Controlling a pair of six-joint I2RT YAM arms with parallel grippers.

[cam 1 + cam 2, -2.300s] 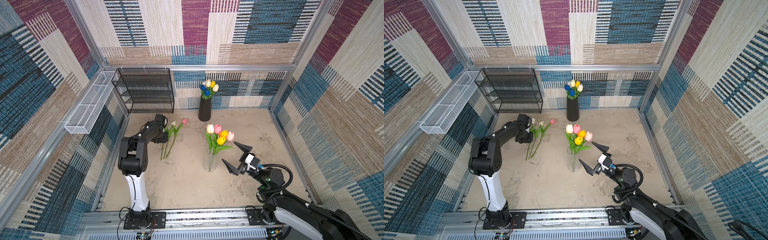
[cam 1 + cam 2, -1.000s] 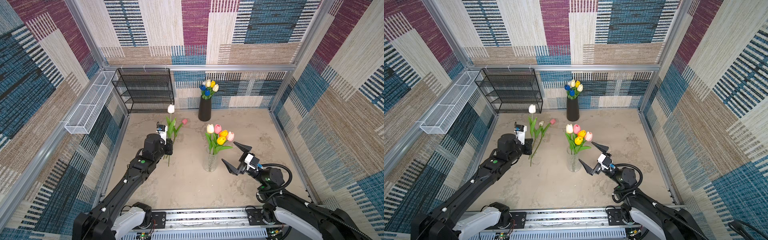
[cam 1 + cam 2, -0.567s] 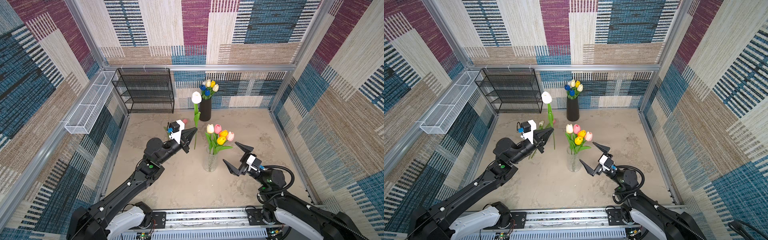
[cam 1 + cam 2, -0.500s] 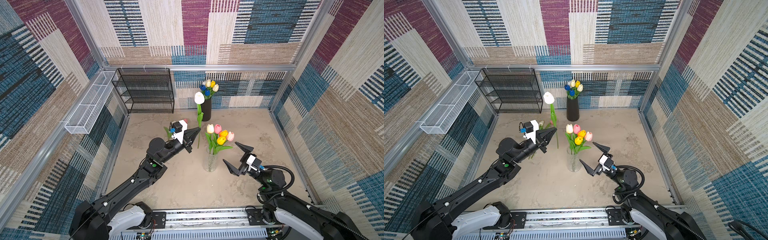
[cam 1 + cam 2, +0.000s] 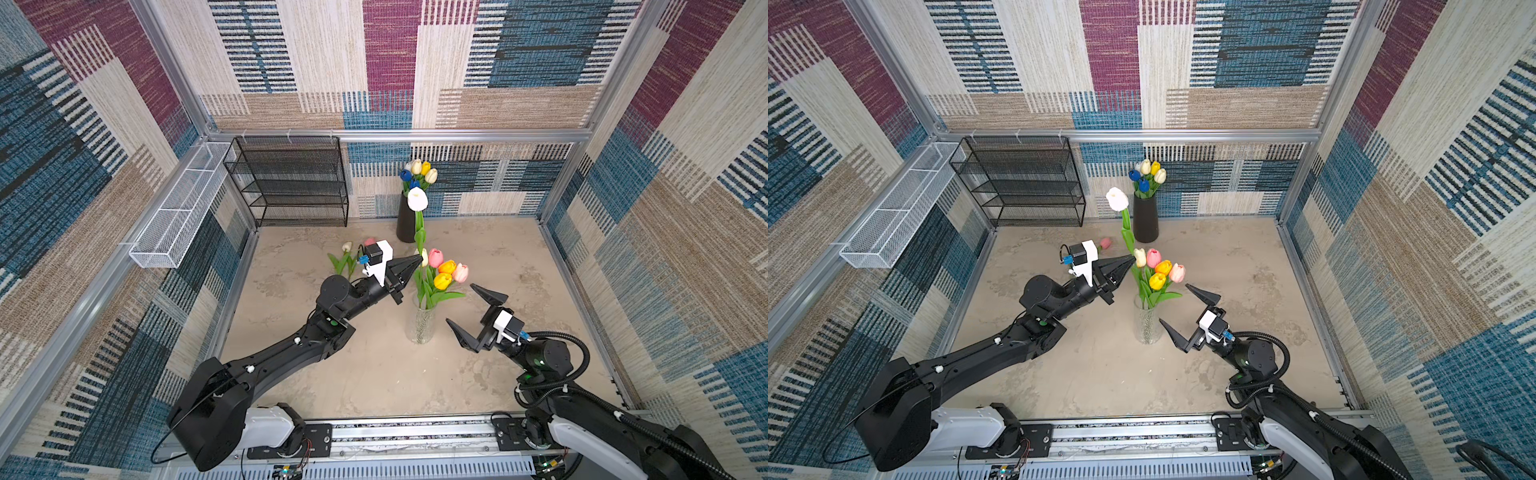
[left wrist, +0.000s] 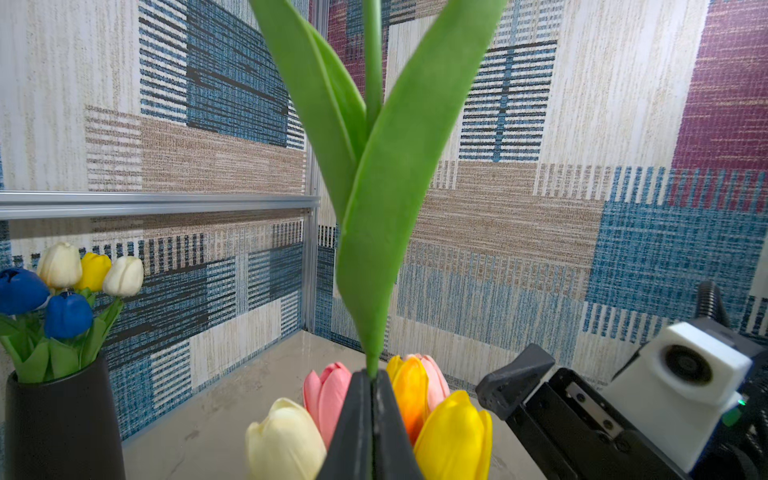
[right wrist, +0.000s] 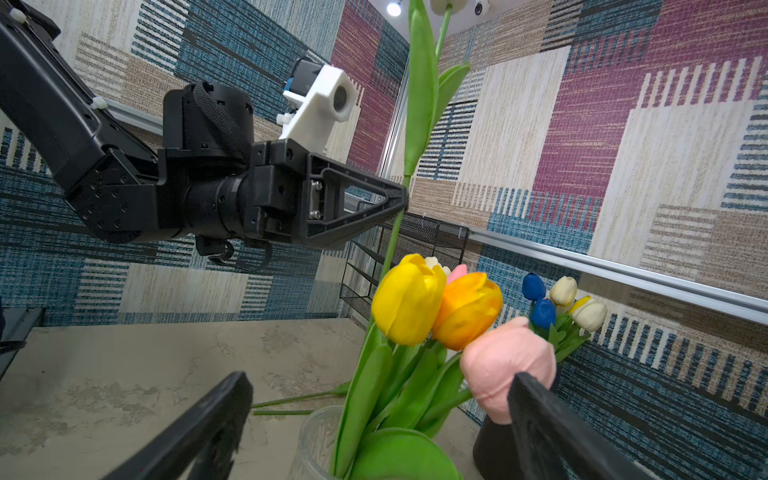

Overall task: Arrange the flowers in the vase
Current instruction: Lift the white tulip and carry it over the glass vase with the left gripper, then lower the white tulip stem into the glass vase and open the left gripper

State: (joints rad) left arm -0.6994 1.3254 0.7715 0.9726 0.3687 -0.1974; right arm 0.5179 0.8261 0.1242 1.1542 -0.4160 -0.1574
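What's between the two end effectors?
Tulip bunch in the glass vase, between left end effector (holding white tulip) and open right end effector. Both top views.

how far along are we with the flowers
Done: five tulips stand in the glass vase. In hand: the left gripper, fingers shut, holds a white tulip by its stem above that vase; the right gripper hangs open beside it. Left: seating this one, plus a cream tulip and a pink tulip lying on the table.

White tulip (image 7: 419,104), head cropped by edge
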